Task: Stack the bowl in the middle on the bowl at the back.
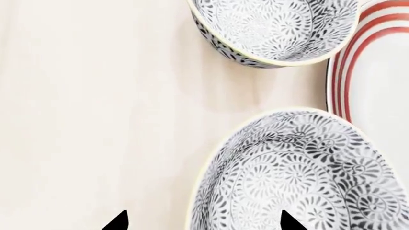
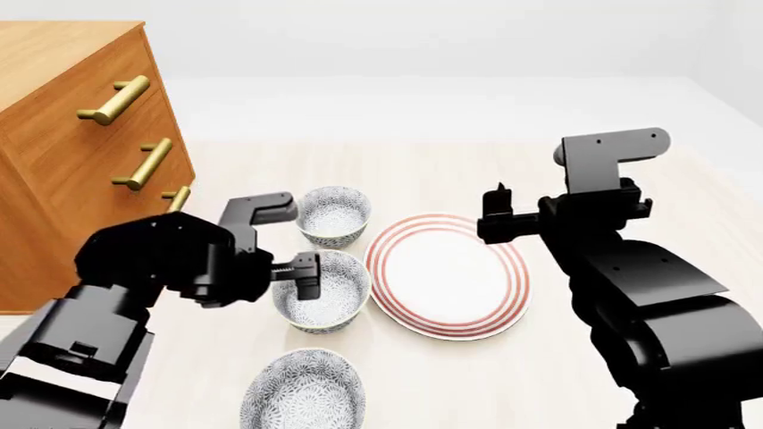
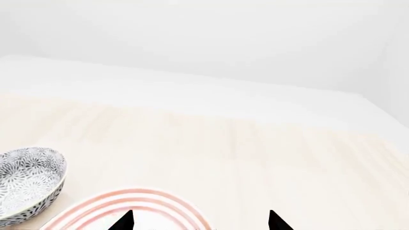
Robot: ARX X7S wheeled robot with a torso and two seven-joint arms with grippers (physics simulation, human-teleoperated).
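Three speckled bowls stand in a row left of the plate. The bowl in the middle has my left gripper at its left rim. That gripper is open, one fingertip outside the bowl's wall and the other over its inside. Just beyond stands the bowl at the back, empty. My right gripper hangs open over the plate's far edge, holding nothing.
A flat white plate with red rings lies right of the bowls. A third speckled bowl sits nearest me. A wooden drawer chest with brass handles stands at the left. The right wrist view shows one speckled bowl.
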